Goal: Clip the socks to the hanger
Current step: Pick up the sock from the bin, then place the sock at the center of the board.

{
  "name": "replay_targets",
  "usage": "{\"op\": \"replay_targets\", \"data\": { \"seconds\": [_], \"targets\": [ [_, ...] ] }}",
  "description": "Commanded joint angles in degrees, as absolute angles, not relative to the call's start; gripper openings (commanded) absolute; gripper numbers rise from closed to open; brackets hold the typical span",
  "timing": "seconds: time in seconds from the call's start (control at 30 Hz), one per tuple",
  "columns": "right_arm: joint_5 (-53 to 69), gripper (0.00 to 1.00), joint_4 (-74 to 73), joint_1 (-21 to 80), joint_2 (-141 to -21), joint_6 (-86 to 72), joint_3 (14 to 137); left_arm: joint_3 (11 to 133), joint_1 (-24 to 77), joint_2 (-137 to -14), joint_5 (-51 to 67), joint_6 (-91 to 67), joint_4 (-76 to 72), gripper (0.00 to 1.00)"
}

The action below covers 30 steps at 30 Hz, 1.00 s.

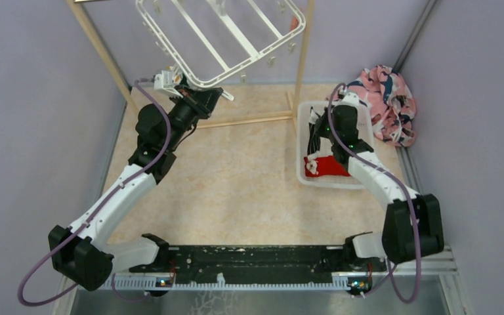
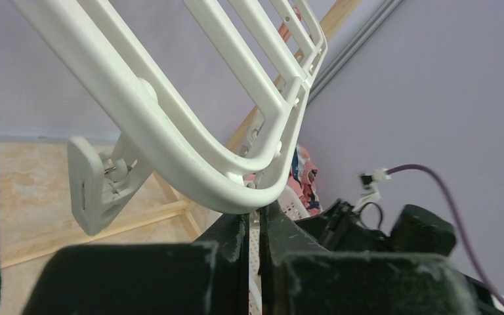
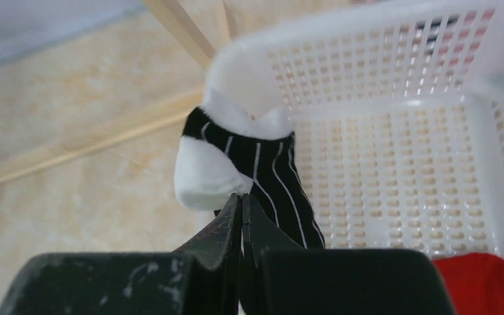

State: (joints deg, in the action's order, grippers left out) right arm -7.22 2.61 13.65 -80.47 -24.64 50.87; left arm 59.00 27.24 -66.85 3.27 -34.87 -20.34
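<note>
Right claw pinches the striped sock inside the basket by its left wall.

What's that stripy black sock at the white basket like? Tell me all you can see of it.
The black sock looks like soft knit, with thin white stripes running along it and two white patches at its upper end. It sits bunched and partly upright at a corner of the white perforated basket, against its wall. The right gripper is shut on the sock's lower edge, pinching it between its dark fingers.

white hanger, black white-striped sock, red sock, white basket
</note>
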Motion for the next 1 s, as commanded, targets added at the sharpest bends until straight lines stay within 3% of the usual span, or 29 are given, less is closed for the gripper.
{"op": "replay_targets", "data": {
  "seconds": [0.0, 0.27, 0.5, 0.73, 0.97],
  "targets": [
    [-7.31, 0.00, 6.64, 13.54, -71.73, -24.20, 51.57, 58.89, 27.47, -67.25, 5.53, -33.88, -15.86, 0.00],
    [5.83, 0.00, 10.55, 18.07, -68.10, -26.78, 56.51, 58.78, 27.50, -67.77, 6.24, -34.10, -16.42, 0.00],
    [13.57, 0.00, 17.95, 26.85, -74.89, -26.12, 59.68, 59.06, 27.43, -66.91, 5.82, -33.74, -16.10, 0.00],
    [13.02, 0.00, 10.59, 31.46, -86.12, -17.01, 63.36, 59.06, 27.47, -66.43, 5.03, -33.10, -15.73, 0.00],
    [2.31, 0.00, 0.26, 38.62, -89.85, -1.05, 67.71, 59.26, 27.46, -66.73, 4.07, -32.67, -15.32, 0.00]
  ]
}}
